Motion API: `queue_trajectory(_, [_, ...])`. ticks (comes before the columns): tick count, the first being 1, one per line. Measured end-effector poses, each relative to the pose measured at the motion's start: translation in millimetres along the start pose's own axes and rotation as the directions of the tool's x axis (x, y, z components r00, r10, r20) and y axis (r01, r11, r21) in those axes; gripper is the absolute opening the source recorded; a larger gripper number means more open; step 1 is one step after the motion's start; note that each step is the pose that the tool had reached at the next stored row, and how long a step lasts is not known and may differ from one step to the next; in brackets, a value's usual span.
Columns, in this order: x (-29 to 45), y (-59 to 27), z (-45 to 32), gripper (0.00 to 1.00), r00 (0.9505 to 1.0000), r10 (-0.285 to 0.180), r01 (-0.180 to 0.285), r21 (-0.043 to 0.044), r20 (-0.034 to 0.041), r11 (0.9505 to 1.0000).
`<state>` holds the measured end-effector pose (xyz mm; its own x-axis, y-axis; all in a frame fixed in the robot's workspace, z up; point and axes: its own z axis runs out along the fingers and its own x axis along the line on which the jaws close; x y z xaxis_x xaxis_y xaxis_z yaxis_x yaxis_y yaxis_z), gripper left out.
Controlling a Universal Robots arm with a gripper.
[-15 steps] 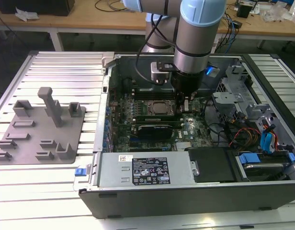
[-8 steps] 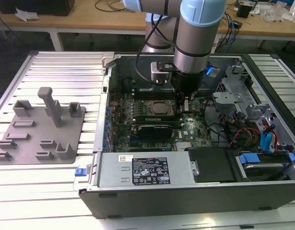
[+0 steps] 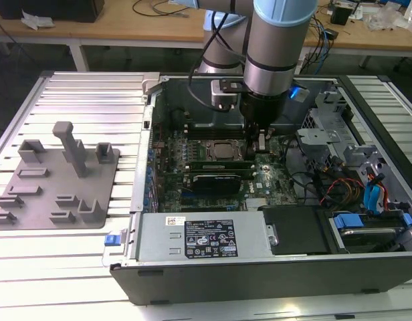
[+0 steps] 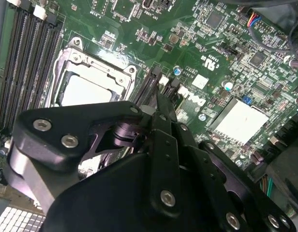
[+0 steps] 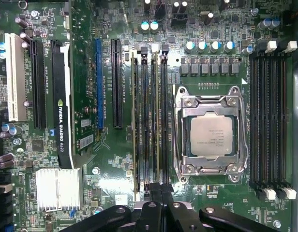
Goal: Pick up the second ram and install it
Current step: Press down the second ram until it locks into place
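We hold our gripper (image 5: 157, 189) low over the motherboard (image 5: 105, 169), jaws narrow at the end of the second ram (image 5: 157, 116), which stands in its slot beside the processor (image 5: 210, 137). Uneven pressure could leave it half seated. The neighbouring stick and socket frame crowd us.

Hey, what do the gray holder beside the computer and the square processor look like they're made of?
The gray holder looks like matte plastic, possibly printed: one flat gray, no shine. The processor seems capped in brushed metal, a pale silver lid with a soft sheen, set in a shinier metal frame.
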<state>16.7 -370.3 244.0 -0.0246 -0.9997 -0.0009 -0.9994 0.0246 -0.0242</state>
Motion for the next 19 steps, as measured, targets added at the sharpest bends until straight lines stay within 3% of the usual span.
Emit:
queue_trajectory(6, [0.6,33.1,-0.2,0.08,1.0000,0.000,0.000,0.0008,0.0003,1.0000])
queue_trajectory(19, [0.3,64.2,-0.2,0.08,1.0000,0.007,-0.007,0.0008,0.0000,1.0000])
